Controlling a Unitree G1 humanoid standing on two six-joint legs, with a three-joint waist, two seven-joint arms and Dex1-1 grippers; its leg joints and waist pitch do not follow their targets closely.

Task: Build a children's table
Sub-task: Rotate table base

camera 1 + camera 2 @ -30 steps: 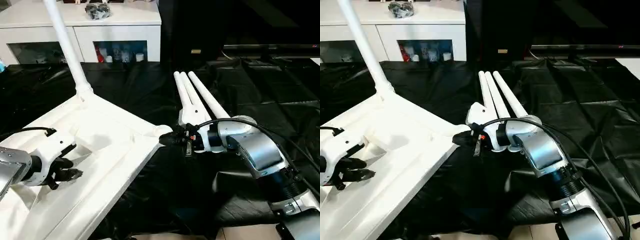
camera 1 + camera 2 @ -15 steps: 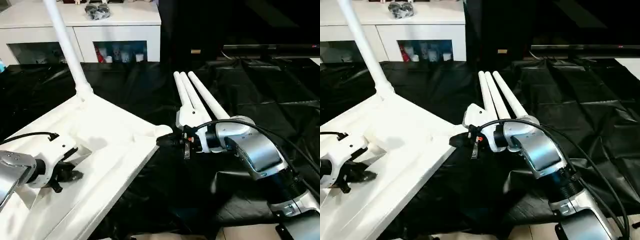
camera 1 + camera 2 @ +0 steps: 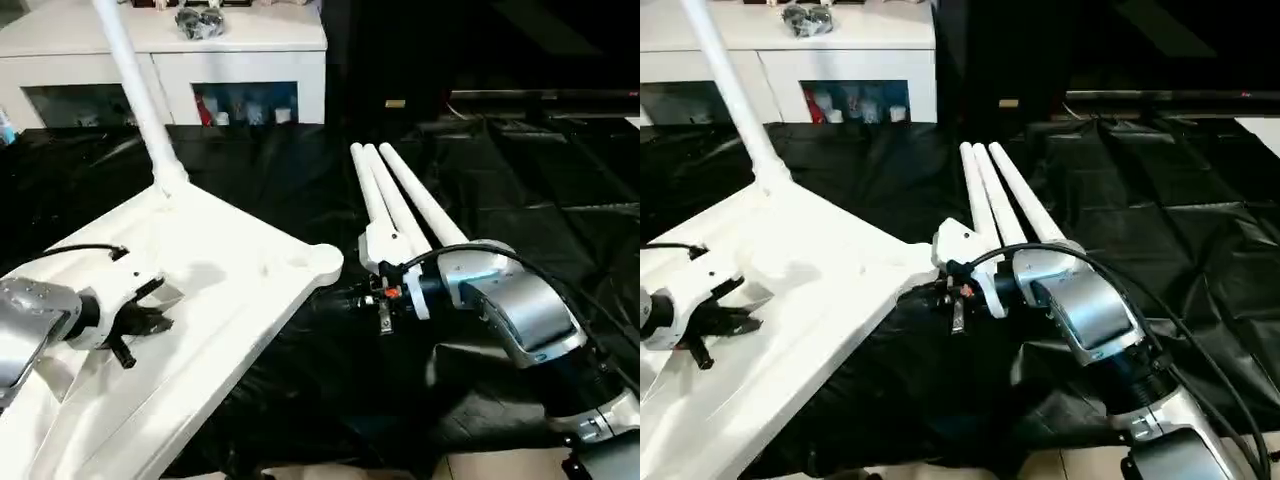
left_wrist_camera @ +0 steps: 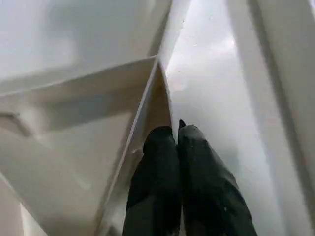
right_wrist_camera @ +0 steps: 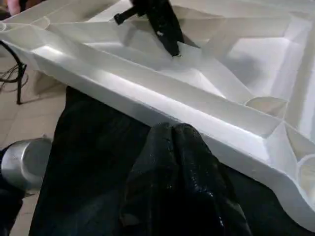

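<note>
The white table top (image 3: 230, 290) lies upside down on the left, ribbed underside up, tilted. One white leg (image 3: 135, 90) stands up from its far corner socket. Three loose legs (image 3: 400, 200) lie side by side on the black cloth in the middle. My left gripper (image 3: 160, 322) is shut and rests on the underside, its fingertips (image 4: 170, 135) beside a diagonal rib. My right gripper (image 5: 172, 128) is shut with nothing in it. It sits low over the cloth, just off the top's near edge, beside the rounded corner socket (image 3: 322, 262).
A white glass-door cabinet (image 3: 250, 50) stands behind the work table, with a dark bundle (image 3: 198, 20) on top. Crumpled black cloth (image 3: 540, 180) covers the table to the right. Light floor (image 3: 480, 465) shows past the near edge.
My right gripper has drawn back from the corner socket it was touching. My left gripper has slid a little farther along the underside and its fingers have closed.
</note>
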